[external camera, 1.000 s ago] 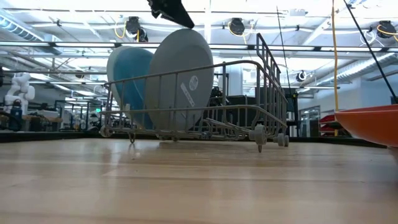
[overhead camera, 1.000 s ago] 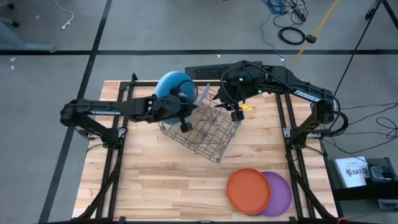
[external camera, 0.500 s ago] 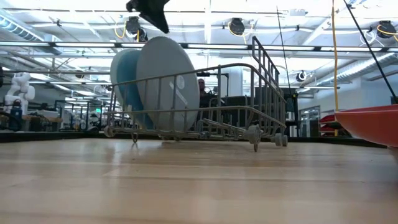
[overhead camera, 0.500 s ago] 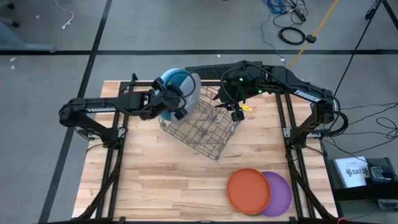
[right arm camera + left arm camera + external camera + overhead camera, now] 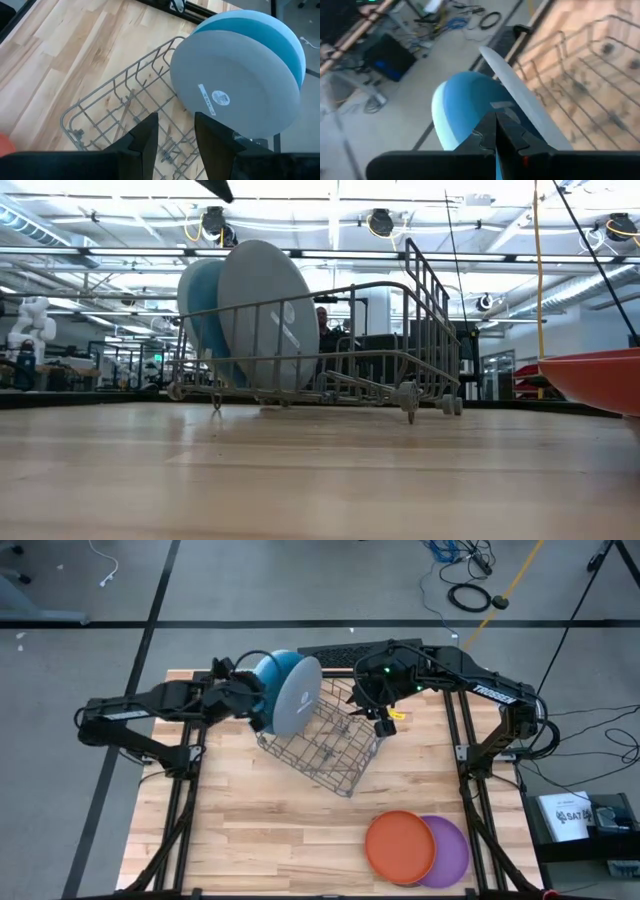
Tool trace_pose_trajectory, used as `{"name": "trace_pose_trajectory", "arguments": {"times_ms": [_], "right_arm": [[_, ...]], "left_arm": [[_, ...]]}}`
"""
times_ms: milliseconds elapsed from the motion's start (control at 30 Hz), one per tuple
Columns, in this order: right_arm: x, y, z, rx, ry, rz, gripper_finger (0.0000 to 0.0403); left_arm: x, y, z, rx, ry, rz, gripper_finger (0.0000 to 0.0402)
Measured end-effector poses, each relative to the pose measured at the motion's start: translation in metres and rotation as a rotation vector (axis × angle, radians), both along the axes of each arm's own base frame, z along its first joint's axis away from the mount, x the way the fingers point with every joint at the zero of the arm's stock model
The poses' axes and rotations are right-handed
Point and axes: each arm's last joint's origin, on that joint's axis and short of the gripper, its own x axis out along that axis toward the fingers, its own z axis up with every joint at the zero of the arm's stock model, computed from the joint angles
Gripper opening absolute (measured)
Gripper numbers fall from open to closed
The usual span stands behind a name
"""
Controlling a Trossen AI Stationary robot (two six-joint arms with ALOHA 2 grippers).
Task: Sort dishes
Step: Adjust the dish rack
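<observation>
We hold left tool (image 5: 262, 706) together, clear of grey plate (image 5: 296, 696); right tool (image 5: 380, 723) apart over rack (image 5: 335, 750); retreat slowly, avoid tipping plates.

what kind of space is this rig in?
Likely a robotics lab or workshop: the wooden table stands on a bare floor with loose cables, and the low view shows ceiling lights over a big open hall.

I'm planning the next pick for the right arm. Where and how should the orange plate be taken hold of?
The orange plate lies flat on the table, overlapping the purple plate. Probably best to grip its rim on the side away from the purple plate, where the edge overhangs bare wood: come down from above, one finger under the lip and one on top. The right gripper is open over the rack.
</observation>
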Motion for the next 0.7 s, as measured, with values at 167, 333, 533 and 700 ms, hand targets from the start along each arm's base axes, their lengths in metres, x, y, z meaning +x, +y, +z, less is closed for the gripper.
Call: {"name": "trace_pose_trajectory", "arguments": {"times_ms": [167, 333, 533, 700], "right_arm": [[0.000, 0.000, 0.000, 0.000, 0.000, 0.000, 0.0121], [0.000, 0.000, 0.000, -0.001, -0.005, 0.000, 0.0121], [0.001, 0.000, 0.001, 0.002, -0.017, -0.005, 0.0121], [0.000, 0.000, 0.000, 0.012, -0.005, -0.012, 0.0121]], "left_arm": [[-0.015, -0.011, 0.005, -0.154, -0.017, -0.182, 0.0000], [0.001, -0.025, -0.019, -0.192, 0.136, -0.370, 0.0000], [0.030, -0.042, -0.078, -0.161, 0.449, -0.487, 0.0010], [0.037, -0.052, -0.106, -0.186, 0.598, -0.489, 0.0070]]}}
